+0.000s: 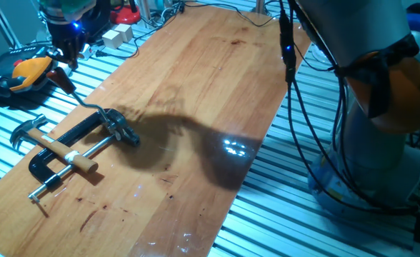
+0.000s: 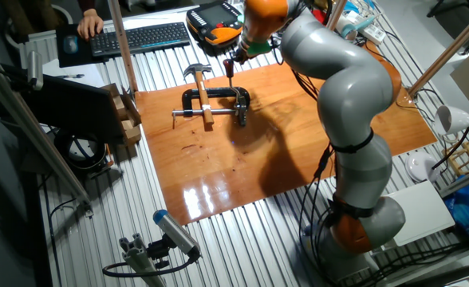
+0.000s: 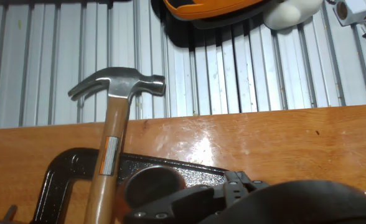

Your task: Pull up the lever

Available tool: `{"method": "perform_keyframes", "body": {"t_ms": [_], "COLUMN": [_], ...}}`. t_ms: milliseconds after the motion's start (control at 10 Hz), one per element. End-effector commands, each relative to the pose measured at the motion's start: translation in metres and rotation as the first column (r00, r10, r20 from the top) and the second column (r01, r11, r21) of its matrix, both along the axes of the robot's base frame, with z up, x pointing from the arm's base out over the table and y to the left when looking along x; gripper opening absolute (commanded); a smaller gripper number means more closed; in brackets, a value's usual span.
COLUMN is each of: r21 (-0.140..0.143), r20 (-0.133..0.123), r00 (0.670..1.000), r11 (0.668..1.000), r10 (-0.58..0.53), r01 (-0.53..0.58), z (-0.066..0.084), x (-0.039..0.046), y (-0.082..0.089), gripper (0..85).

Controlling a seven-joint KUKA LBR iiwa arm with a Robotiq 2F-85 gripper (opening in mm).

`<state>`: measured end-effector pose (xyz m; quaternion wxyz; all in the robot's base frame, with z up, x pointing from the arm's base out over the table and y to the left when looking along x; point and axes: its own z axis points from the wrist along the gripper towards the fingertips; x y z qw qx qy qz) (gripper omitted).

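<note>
Hanging over the far corner of the tabletop (image 1: 217, 78), the tool (image 1: 66, 53) sits at the reddish-brown tip of the lever (image 1: 81, 100), apparently to lift it; whether it is apart or together, I cannot tell. This slim curved silver arm rises from the clamp (image 1: 74, 139), beside the hammer (image 1: 53, 146).
</note>
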<state>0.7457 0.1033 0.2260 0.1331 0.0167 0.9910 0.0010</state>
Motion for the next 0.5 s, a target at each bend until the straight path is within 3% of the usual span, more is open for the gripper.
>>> {"method": "perform_keyframes", "body": {"t_ms": [0,400], "r21": [0.001,0.025], "r20": [-0.003,-0.055], "r00": [1.0,0.998], "r11": [1.0,0.999], "r10": [-0.003,-0.031], "r01": [0.003,0.032], "z": [0.0002,-0.0018], "x": [0.0009,0.0083], "y": [-0.0007,-0.0035], "gripper": [0.0,0.0]}}
